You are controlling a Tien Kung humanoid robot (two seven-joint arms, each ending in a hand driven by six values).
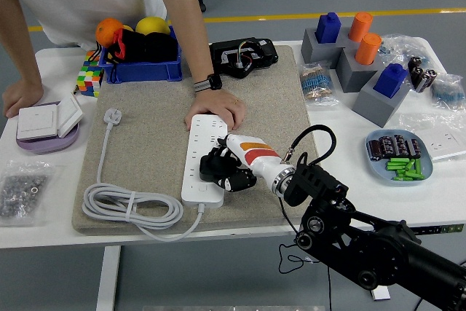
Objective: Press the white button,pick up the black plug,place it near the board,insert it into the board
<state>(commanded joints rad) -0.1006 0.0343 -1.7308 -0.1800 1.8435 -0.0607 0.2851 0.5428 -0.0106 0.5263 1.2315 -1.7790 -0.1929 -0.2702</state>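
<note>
A white power strip [198,152] lies lengthwise on the grey mat [145,143]. Its cable [131,205] coils at the mat's front left and ends in a white plug [112,116]. My right hand [231,169] comes in from the lower right. It is shut on the black plug [213,166] and holds it right over the near half of the strip, touching or almost touching the sockets. A person's hand [215,113] presses on the strip's far end. The person's other hand [18,96] rests at the table's far left. My left arm is out of view.
A purple dish with white switch panels [44,120] and a bag of screws [22,189] lie at the left. A blue bin with fruit [142,63], a colour cube [89,79] and a black device [244,54] stand at the back. Grey blocks with pegs [357,56] and a blue plate of batteries [399,154] are on the right.
</note>
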